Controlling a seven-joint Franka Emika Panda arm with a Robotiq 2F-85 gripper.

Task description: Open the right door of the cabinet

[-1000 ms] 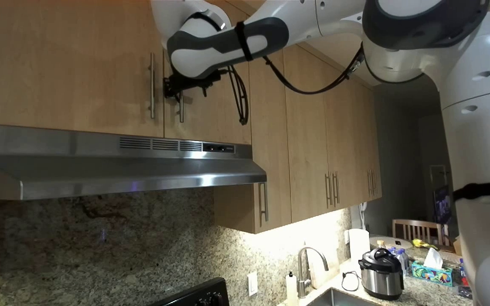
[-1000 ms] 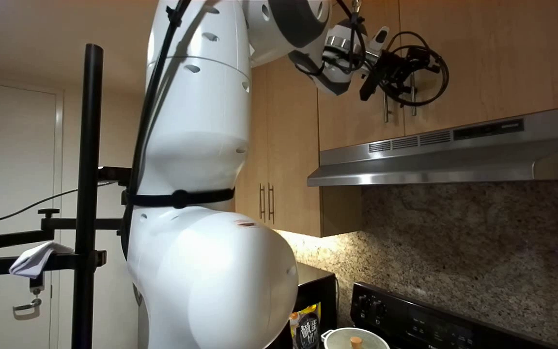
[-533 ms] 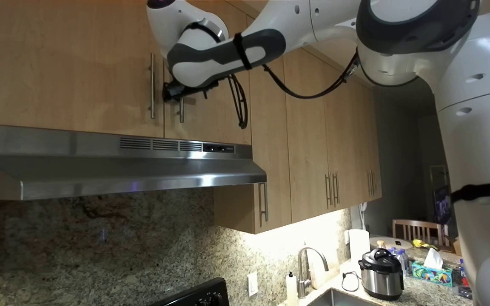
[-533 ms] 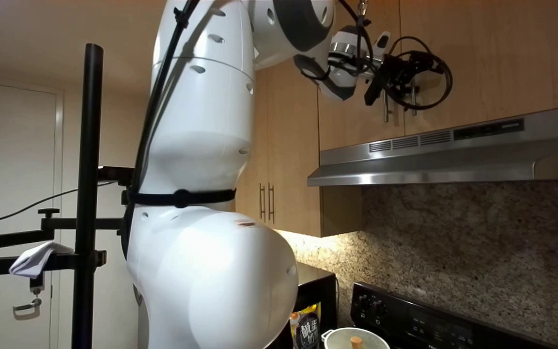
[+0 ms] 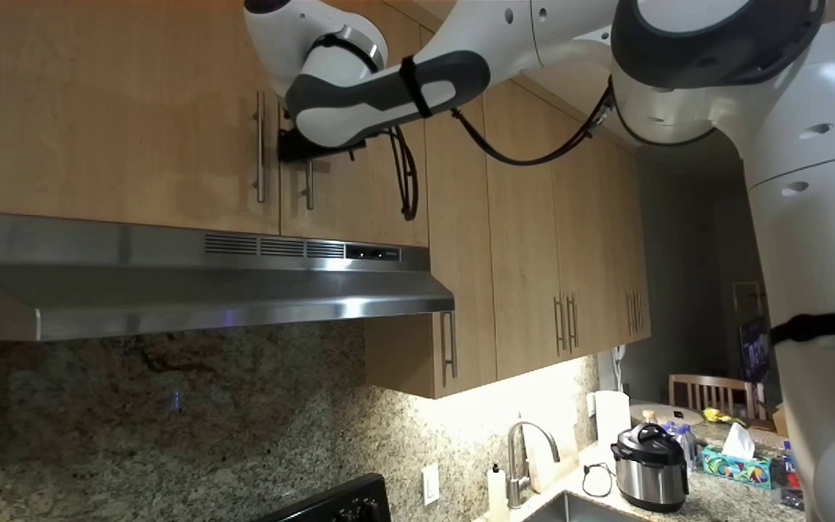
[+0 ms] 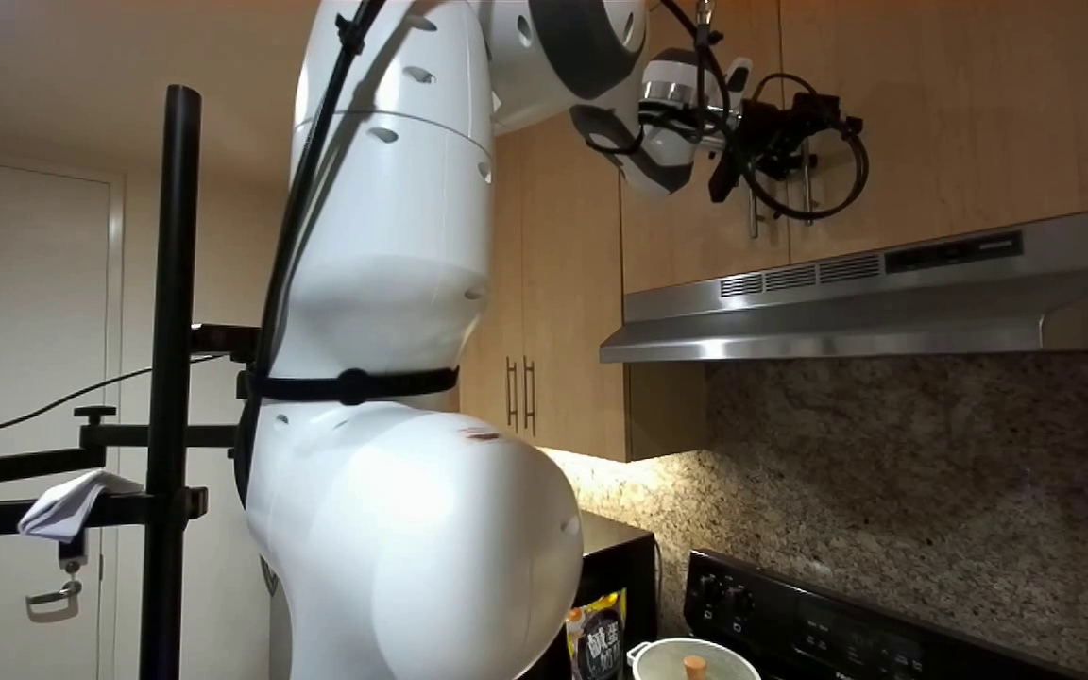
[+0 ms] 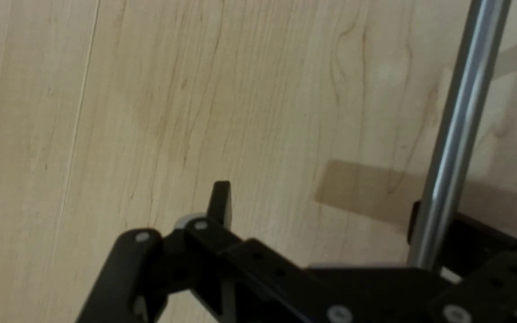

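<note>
the step in hand looks like taking hold of the bar handle [image 7: 458,143] of the right door [image 6: 974,113]. the door looks shut: its panel lies behind the handle and runs off to the handle's right, in the same cabinet [image 5: 120,116] that has a twin handle [image 5: 259,145] to the left of this handle. a range hood [image 5: 171,261] is below the handle. the pincer [image 7: 319,208] is at the handle, spread wide. in the wrist view the handle crosses in front of 1 finger [image 7: 474,242]; whether that finger is hooked behind it or touching it i cannot tell. the other finger [image 7: 221,202] stands well to the handle's left. next, i judge, the 2 fingers should straddle the handle and draw together; then the pincer should pull away from the panel and arc rightward, since the door probably turns on its edge far from the handle.
</note>
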